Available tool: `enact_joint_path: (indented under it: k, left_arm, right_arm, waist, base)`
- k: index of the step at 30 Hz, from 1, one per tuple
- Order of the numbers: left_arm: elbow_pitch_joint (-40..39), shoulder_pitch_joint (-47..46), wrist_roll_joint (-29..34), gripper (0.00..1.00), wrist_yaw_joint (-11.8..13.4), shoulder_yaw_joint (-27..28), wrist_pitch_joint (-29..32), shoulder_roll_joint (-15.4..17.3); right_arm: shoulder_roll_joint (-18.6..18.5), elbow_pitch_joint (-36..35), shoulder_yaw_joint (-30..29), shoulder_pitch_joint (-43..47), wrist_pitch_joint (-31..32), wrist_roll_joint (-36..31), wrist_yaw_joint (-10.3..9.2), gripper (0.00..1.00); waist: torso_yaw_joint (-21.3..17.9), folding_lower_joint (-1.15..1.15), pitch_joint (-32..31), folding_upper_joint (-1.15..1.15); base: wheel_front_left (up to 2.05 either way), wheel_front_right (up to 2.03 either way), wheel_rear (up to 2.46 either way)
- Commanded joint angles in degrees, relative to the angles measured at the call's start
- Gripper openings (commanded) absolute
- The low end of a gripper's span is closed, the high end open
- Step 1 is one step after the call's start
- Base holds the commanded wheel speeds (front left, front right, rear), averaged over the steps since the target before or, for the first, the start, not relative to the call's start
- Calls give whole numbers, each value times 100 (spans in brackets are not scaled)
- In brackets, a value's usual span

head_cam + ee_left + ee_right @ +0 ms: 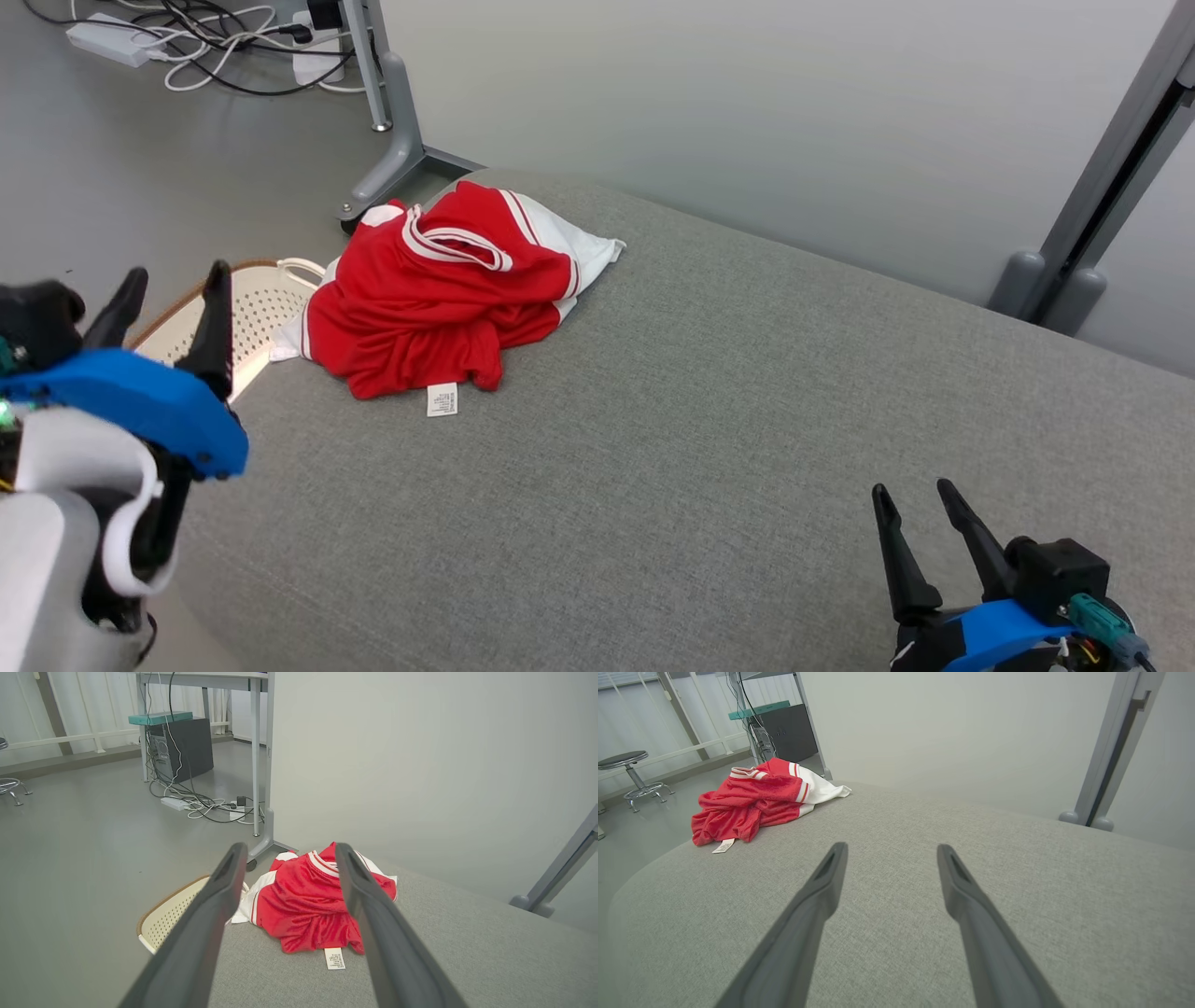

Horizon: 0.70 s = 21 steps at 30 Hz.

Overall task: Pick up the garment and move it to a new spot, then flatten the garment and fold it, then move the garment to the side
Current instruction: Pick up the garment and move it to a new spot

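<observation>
Left gripper [177,275]: hanging over the near left edge of the pad, dark fingers spread wide with nothing between them. In its wrist view it is pointing at the heap but well short of it.
Basket [266,313]: pale perforated tub with a brown rim, sitting on the floor just beside the pad's left edge.
Garment [429,299]: red jersey with white trim, lying crumpled in a heap at the far left corner of the pad. One white edge is drooping over the side towards the basket.
Neckline [457,245]: white-striped band, showing on top of the heap and curling upward.
Care tag [442,399]: sticking out from the near hem and lying flat on the pad.
Handling, judged: looking light, thin and floppy, likely slick sports mesh. It will probably be sagging and sliding once lifted, so a shallow pinch may be slipping off.
Where to grip, judged: a raised fold near the neckline or the bunched near hem is offering bulk. The tag alone is looking too flimsy.
Grey pad [709,420]: woven cushion top, offering bare room to the right for laying out.
Right gripper [911,488]: hovering low at the near right, fingers parted wide, holding nothing, well apart from the jersey.
</observation>
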Motion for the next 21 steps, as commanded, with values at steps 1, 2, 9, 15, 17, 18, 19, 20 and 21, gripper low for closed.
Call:
enact_joint_path:
  k: [1, 2, 9, 15, 17, 18, 19, 20, 21]
  left_arm:
    - [264, -525, -153, 100, -76, 21, 357, 58]
    - [387, -721, -244, 100, -91, 52, 511, 62]
    - [1203, -1587, -874, 100, -29, 418, 1157, 6]
    - [1797, -2019, -1183, 100, 266, 726, 1610, 142]
    - [1923, -2104, -1198, 100, 397, 826, 1720, 250]
    - [1970, -2133, -1193, 100, 455, 861, 1764, 304]
    - [2006, -2157, -1204, 100, 498, 916, 1800, 363]
    - [2030, -2178, -1216, 100, 528, 954, 1825, 415]
    - [2057, -2207, -1253, 100, 552, 1015, 1825, 450]
  right_arm:
    - [-36, -107, -37, 61, 12, -12, 3, 100]
    - [-40, -147, -20, 38, 52, -42, 2, 100]
    - [-35, -550, 79, -135, 295, -265, 2, 100]
    - [-34, -995, 148, -327, 491, -453, 2, 100]
    - [-35, -1121, 167, -382, 547, -507, 3, 100]
    - [-35, -1192, 155, -402, 569, -527, 2, 100]
    - [-35, -1252, 164, -424, 589, -542, 2, 100]
    - [-33, -1310, 148, -439, 611, -569, 3, 100]
    - [-33, -1367, 150, -447, 632, -583, 3, 100]
  waist:
    - [-75, 0, 134, 0]
    - [-163, 0, 234, 0]
    - [-766, 0, 873, 0]
    - [-1367, 0, 1495, 0]
    - [-1552, 0, 1698, 0]
    - [-1637, 0, 1798, 0]
    - [-1720, 0, 1901, 0]
    - [-1792, 0, 1995, 0]
    - [-1863, 0, 2094, 0]
  base:
    - [0, 0, 0]
    - [0, 0, 0]
    - [0, 0, 0]
    - [0, 0, 0]
    - [0, 0, 0]
    - [0, 0, 0]
    - [0, 0, 0]
    - [0, 0, 0]
    - [0, 0, 0]
